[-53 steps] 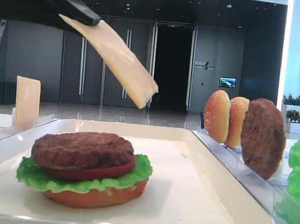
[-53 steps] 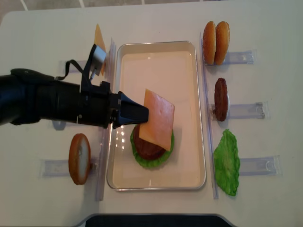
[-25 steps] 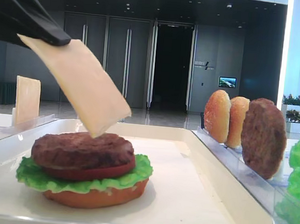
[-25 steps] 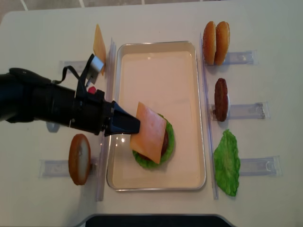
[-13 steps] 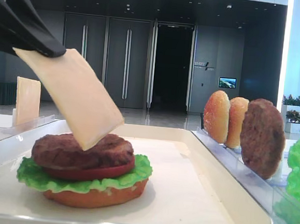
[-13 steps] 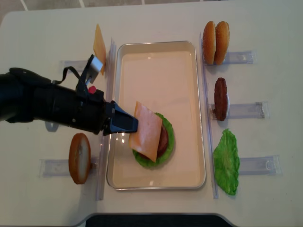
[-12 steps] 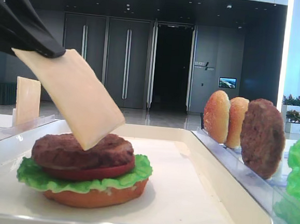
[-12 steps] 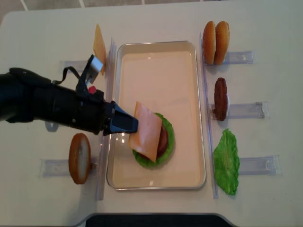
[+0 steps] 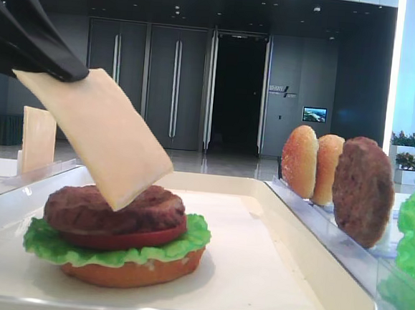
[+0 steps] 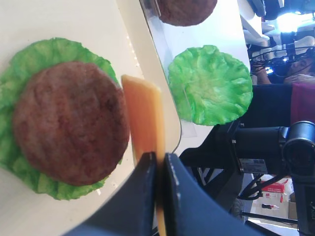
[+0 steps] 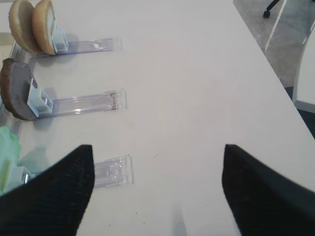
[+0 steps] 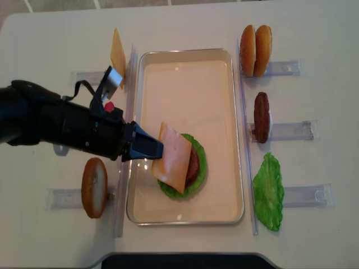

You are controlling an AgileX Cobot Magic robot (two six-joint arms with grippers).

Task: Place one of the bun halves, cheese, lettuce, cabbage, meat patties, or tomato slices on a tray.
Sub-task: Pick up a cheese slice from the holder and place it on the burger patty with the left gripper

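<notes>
My left gripper (image 12: 157, 150) is shut on one edge of a pale yellow-orange cheese slice (image 12: 173, 157). The cheese (image 9: 97, 135) hangs tilted over a stack on the cream-white tray (image 12: 185, 84). That stack is a bun half (image 9: 133, 273), lettuce (image 9: 186, 241), a tomato slice (image 9: 140, 240) and a meat patty (image 9: 138, 208). The cheese's low corner reaches the patty; contact cannot be told. In the left wrist view the cheese (image 10: 142, 118) stands edge-on beside the patty (image 10: 69, 123). My right gripper (image 11: 157, 191) is open over bare table.
Clear racks flank the tray. On the right stand two bun halves (image 12: 256, 50), a patty (image 12: 261, 117) and a lettuce leaf (image 12: 269, 192). On the left stand a spare cheese slice (image 12: 118, 55) and a bun half (image 12: 94, 188).
The left gripper has come down and drawn back to the left with the cheese, bringing its low corner onto the stack. In the last half second it barely shifted.
</notes>
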